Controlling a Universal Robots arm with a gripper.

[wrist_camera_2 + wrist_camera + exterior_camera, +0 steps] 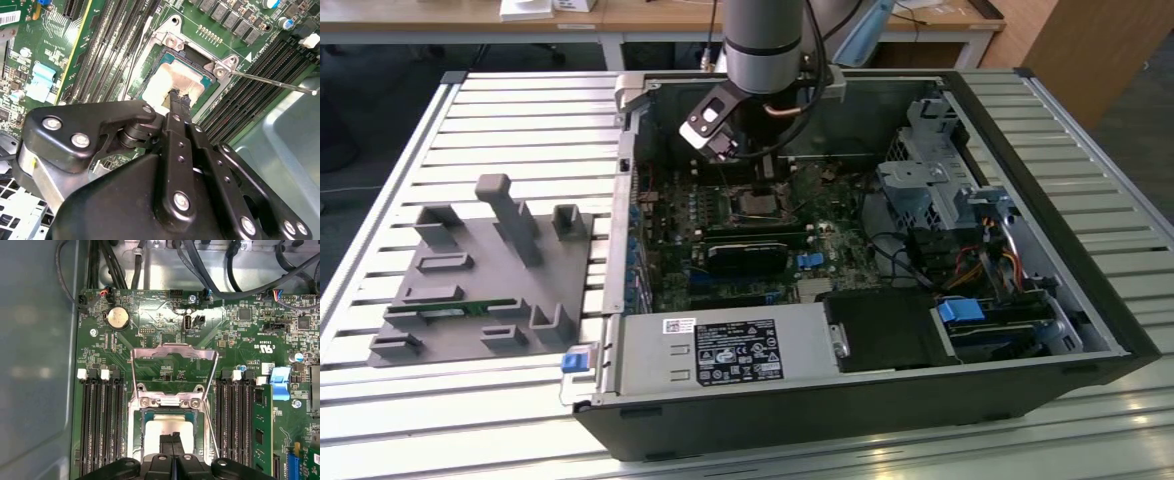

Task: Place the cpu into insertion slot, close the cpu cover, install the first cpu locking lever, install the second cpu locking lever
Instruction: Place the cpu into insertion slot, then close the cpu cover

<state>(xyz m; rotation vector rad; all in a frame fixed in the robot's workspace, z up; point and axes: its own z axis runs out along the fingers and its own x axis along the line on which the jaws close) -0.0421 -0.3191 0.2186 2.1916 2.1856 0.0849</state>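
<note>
dull silver-grey metal cpu (155, 432), shiny metal cpu cover (174, 350), matt black fingers (166, 446).

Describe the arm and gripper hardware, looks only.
The arm is a silver-grey tube with a dark band, and a brownish cable loops near the wrist. The gripper has a matte black body and linkages with silver screws, and narrow black jaws.

In the exterior view, the fixture tray (480, 270) is lying on the slatted table (520, 110) at nine o'clock from the computer case (854, 420). Inside the case, the power supply (720, 350) is sitting at seven o'clock and the insertion slot (757, 203) at ten. The cpu (152, 432) is lying in the slot, and memory slots (102, 425) are flanking it.
</note>
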